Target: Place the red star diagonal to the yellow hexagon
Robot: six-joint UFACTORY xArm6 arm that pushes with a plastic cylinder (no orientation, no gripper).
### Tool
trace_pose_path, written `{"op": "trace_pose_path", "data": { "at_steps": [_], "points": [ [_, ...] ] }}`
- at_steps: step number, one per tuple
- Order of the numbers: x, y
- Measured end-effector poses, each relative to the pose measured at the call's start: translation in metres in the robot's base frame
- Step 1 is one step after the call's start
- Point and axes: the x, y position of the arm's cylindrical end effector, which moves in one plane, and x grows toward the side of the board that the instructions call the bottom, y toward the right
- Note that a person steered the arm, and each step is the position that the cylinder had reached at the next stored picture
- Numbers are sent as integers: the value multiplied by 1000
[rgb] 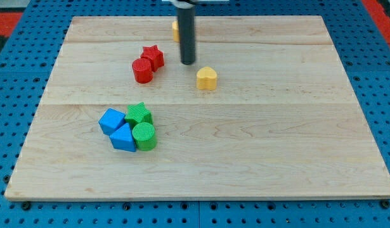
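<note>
The red star [153, 56] lies on the wooden board at the upper middle-left, touching a red cylinder [143, 70] just below and to its left. The yellow hexagon [175, 30] sits near the board's top edge, mostly hidden behind the dark rod. My tip [188, 63] rests on the board to the right of the red star, a short gap apart, and below the yellow hexagon. A yellow heart [207, 78] lies to the lower right of my tip.
A cluster at the lower left holds a blue cube [111, 120], a blue block [123, 138], a green star [139, 114] and a green cylinder [144, 136]. The wooden board [277, 139] lies on a blue pegboard.
</note>
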Motion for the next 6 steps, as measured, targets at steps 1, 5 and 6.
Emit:
{"op": "trace_pose_path", "data": {
  "at_steps": [1, 5, 6],
  "points": [
    [1, -47],
    [-94, -207],
    [-38, -151]
  ]
}}
